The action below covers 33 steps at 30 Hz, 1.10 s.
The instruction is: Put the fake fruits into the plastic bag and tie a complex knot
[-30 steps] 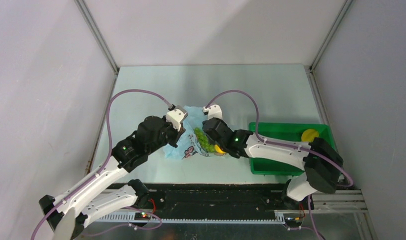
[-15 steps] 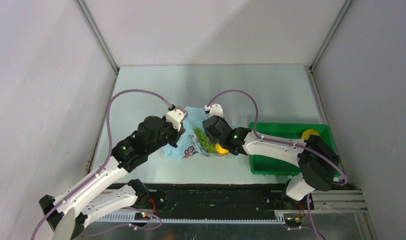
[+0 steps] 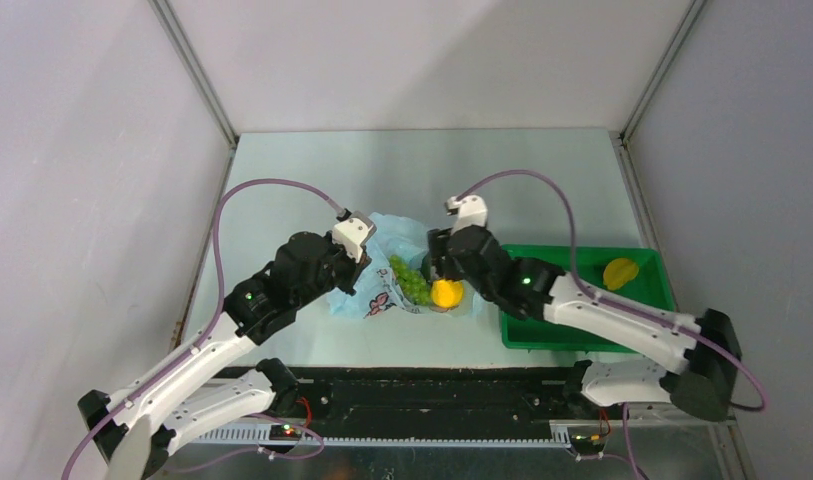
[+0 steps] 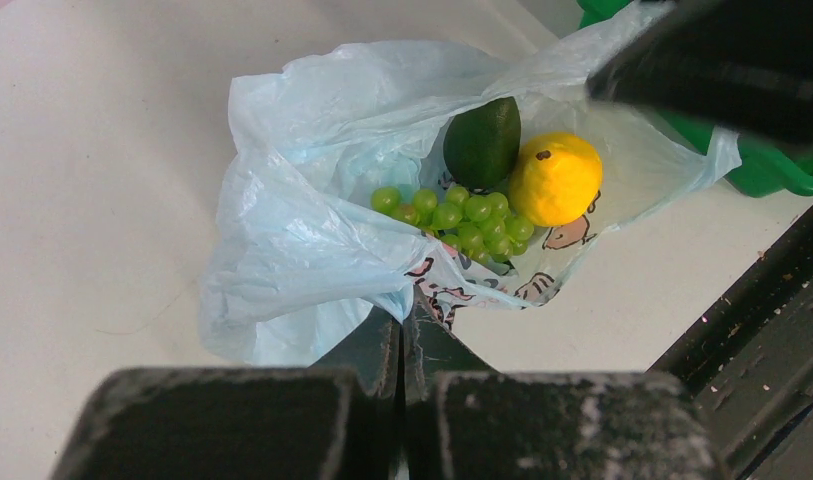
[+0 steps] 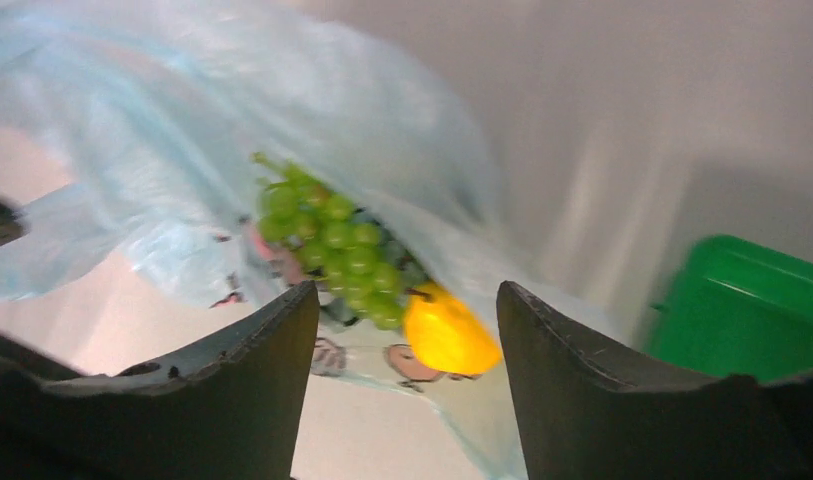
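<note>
Pulled back from the plastic bag (image 3: 387,232) since a second ago, the right pincer (image 5: 407,310) has spread its jaws and now hangs just beside the bag's mouth with nothing between them. A yellow fruit (image 4: 554,178) that sat under that pincer now lies in plain sight inside the bag, touching the bunch of green grapes (image 4: 460,220). A dark green fruit (image 4: 482,143) sits just behind the two, also in the bag. The left pincer (image 4: 403,325) is fully closed and pinches the bag's near edge, which appears to hold the mouth open on the desk (image 3: 312,180).

By the look of it, the drop is done and this fruit counts as bagged. A second yellow fruit (image 3: 620,271) lies in the green tray (image 3: 582,252), well apart from the bag on its right, so the filling is probably not finished. The knot has not been started.

Pink-and-dark cartoon figures are printed on the bag's lower face, below the grapes. No lettering or brand on it can be read.
</note>
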Motion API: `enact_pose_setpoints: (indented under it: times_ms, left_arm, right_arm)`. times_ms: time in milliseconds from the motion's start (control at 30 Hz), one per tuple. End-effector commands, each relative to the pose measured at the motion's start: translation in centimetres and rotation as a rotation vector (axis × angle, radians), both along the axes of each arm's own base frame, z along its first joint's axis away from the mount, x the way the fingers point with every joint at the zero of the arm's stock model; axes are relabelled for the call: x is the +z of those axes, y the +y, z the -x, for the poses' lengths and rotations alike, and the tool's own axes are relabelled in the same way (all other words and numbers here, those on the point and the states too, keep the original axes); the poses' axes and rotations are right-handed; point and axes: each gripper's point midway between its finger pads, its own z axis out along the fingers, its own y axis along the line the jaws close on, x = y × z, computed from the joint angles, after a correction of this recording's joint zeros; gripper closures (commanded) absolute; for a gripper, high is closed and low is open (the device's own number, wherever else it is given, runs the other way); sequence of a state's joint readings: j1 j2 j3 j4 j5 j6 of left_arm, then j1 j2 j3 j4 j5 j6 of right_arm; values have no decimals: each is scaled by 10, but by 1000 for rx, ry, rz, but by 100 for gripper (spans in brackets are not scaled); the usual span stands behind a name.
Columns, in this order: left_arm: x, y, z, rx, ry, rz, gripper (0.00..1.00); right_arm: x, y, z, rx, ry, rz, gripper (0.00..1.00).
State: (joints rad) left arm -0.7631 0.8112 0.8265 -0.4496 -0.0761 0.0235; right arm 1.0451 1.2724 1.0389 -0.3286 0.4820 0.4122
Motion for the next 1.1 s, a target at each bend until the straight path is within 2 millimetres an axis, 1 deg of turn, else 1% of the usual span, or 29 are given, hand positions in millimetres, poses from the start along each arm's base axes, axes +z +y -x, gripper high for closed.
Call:
enact_pose_setpoints:
  times_ms: [0, 33, 67, 100, 133, 167, 200, 233, 267, 300, 333, 367, 400, 433, 467, 500, 533, 633, 700, 733, 767, 800, 833, 867, 900, 933, 967, 1033, 1067]
  left_arm:
    - [10, 2, -3, 20, -31, 28, 100]
    - [11, 2, -3, 20, -34, 30, 100]
    - [11, 3, -3, 21, -35, 30, 100]
    - [12, 3, -2, 22, -37, 33, 100]
    - [13, 4, -3, 25, -40, 34, 100]
    - [14, 4, -2, 25, -43, 36, 100]
    - [15, 5, -3, 27, -45, 38, 100]
    - [15, 5, -3, 27, -46, 39, 100]
    - [15, 4, -2, 25, -46, 39, 100]
    - [15, 4, -2, 24, -45, 39, 100]
    - [15, 4, -2, 23, -45, 39, 100]
    - [14, 4, -2, 24, -43, 38, 100]
    - [14, 3, -2, 22, -42, 39, 100]
    - [14, 3, -2, 22, -41, 38, 100]
    - [13, 3, -2, 20, -40, 38, 100]
    - [14, 3, -2, 20, -41, 39, 100]
    - [14, 3, -2, 20, -40, 39, 100]
    - [12, 2, -2, 18, -34, 36, 100]
    - [12, 1, -2, 15, -33, 37, 100]
    - [11, 1, -2, 15, -32, 36, 100]
    - [11, 1, -2, 16, -32, 36, 100]
    - [12, 1, -2, 15, -33, 37, 100]
    - [12, 1, -2, 14, -33, 37, 100]
    - [12, 1, -2, 15, -33, 38, 100]
    - [12, 2, -2, 17, -34, 38, 100]
    - [13, 2, -2, 18, -37, 39, 100]
    - [12, 2, -2, 19, -36, 38, 100]
    - [12, 2, -2, 19, -36, 38, 100]
    - [12, 2, -2, 17, -35, 38, 100]
  right_arm:
    - [-5, -72, -13, -227, 20, 19, 28]
    - [-13, -92, -20, -287, 32, 29, 23]
    - [-11, -111, -26, -360, 33, -3, 20]
    - [-20, -125, -26, -397, 40, 14, 16]
    - [-20, -146, -30, -465, 40, -4, 15]
    - [-28, -160, -30, -510, 48, 9, 13]
    - [-30, -182, -33, -592, 53, -5, 12]
    - [-39, -197, -32, -640, 64, 11, 11]
    - [-41, -219, -33, -721, 67, 2, 10]
    - [-51, -233, -31, -769, 82, 13, 8]
    - [-55, -255, -31, -843, 87, 10, 8]
    - [-64, -265, -28, -877, 104, 18, 7]
    - [-66, -284, -27, -943, 105, 13, 7]
    - [-74, -293, -24, -973, 116, 23, 3]
    - [-79, -308, -22, -1024, 124, 17, 2]
    - [-82, -315, -21, -1045, 129, 18, 1]
    - [-86, -329, -18, -1093, 140, 10, 1]
    - [-93, -354, -13, -1175, 153, -3, 1]
    - [-99, -376, -9, -1246, 161, -32, 1]
    - [-102, -376, -13, -1238, 159, -64, 1]
    - [-102, -386, -14, -1265, 148, -85, 1]
    - [-107, -385, -16, -1251, 163, -108, 1]
    - [-108, -394, -18, -1268, 158, -118, 1]
    - [-111, -394, -20, -1255, 170, -135, 1]
    - [-113, -401, -22, -1264, 170, -140, 1]
    - [-116, -400, -25, -1242, 181, -151, 1]
    - [-119, -407, -26, -1254, 185, -158, 1]
    - [-122, -410, -31, -1231, 191, -176, 1]
    - [-123, -408, -35, -1204, 194, -185, 1]
